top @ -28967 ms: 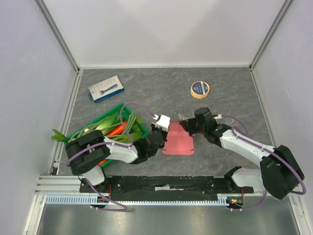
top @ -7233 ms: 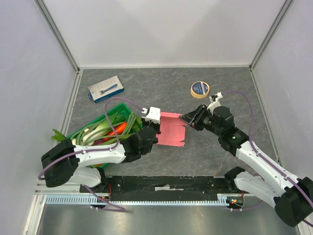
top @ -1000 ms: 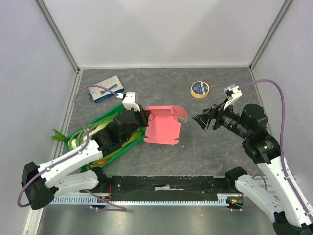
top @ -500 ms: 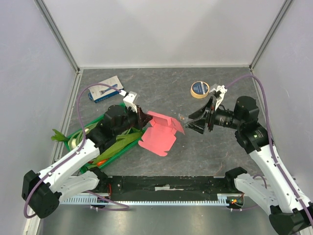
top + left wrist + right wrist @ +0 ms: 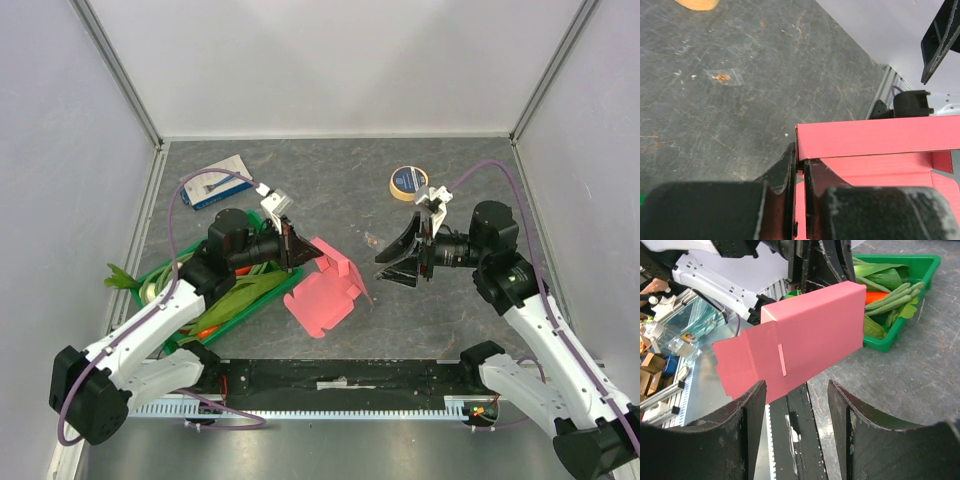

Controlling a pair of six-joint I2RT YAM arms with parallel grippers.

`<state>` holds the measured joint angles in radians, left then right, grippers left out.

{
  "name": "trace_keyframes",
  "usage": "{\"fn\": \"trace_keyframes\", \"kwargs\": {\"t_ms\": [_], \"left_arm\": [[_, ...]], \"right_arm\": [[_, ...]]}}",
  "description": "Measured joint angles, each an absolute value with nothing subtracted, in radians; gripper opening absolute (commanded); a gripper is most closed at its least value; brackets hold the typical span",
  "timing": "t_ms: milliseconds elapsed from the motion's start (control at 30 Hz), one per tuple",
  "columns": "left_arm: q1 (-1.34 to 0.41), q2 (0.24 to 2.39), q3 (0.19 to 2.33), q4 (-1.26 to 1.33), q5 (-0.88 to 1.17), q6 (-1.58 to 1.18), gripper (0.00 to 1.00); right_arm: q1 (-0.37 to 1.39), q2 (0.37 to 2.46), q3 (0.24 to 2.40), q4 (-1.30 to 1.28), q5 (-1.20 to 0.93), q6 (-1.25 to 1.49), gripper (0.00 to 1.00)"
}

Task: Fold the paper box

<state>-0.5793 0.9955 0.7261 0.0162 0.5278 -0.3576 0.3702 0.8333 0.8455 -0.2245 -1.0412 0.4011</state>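
One edge of the pink paper box is being pinched by the left gripper and held up beside the green vegetable crate. The right gripper is being kept apart, fingers spread. A crooked push is being risked: the card could be creased or pulled loose.

In the left wrist view the pink-salmon thin card box is running off the right and bottom edges, and the left gripper is showing blurred close to the lens. In the right wrist view the box is covering that gripper's fingertips and one end of the green plastic crate of vegetables.
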Motion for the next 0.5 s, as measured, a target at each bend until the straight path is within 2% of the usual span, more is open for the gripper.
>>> {"fn": "trace_keyframes", "kwargs": {"t_ms": [133, 500], "left_arm": [[-0.578, 1.015, 0.726, 0.018, 0.578, -0.358, 0.02], [-0.577, 1.043, 0.726, 0.025, 0.614, -0.358, 0.02]], "right_arm": [[0.389, 0.835, 0.838, -0.176, -1.068, 0.421, 0.66], [0.486, 0.858, 0.813, -0.119, -1.071, 0.436, 0.68]]}}
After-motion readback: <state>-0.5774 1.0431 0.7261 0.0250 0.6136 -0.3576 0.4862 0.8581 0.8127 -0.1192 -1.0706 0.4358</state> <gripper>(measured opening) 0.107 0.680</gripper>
